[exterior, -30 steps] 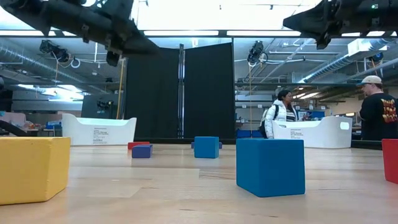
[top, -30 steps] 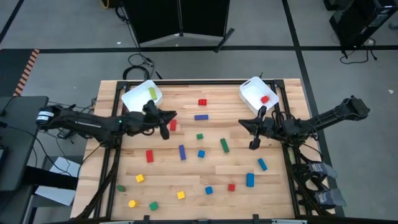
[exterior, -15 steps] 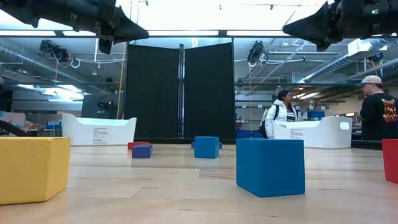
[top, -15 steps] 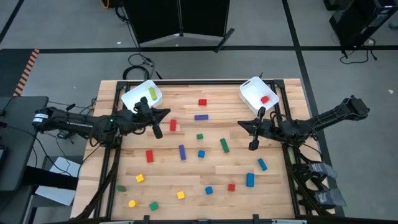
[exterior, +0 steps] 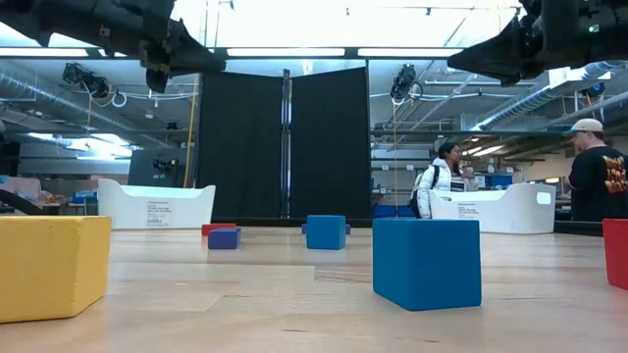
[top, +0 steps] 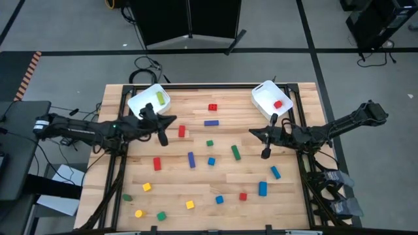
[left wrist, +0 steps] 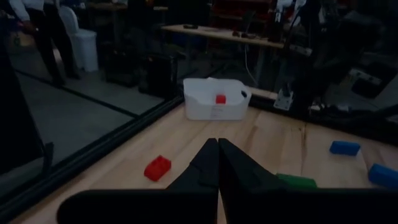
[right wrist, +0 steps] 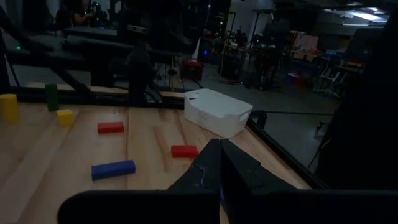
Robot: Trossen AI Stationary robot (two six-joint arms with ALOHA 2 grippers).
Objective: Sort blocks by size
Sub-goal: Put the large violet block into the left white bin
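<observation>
Overhead, both clenched, empty end effectors, left (top: 162, 136) and right (top: 265, 151), hover above scattered blocks (top: 210, 161).

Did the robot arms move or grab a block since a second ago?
The left gripper pulled back toward its own side, away from the red block it was over, and holds nothing. The right gripper barely shifted, shut and holding nothing. The blocks and the two white bins stayed put.
</observation>
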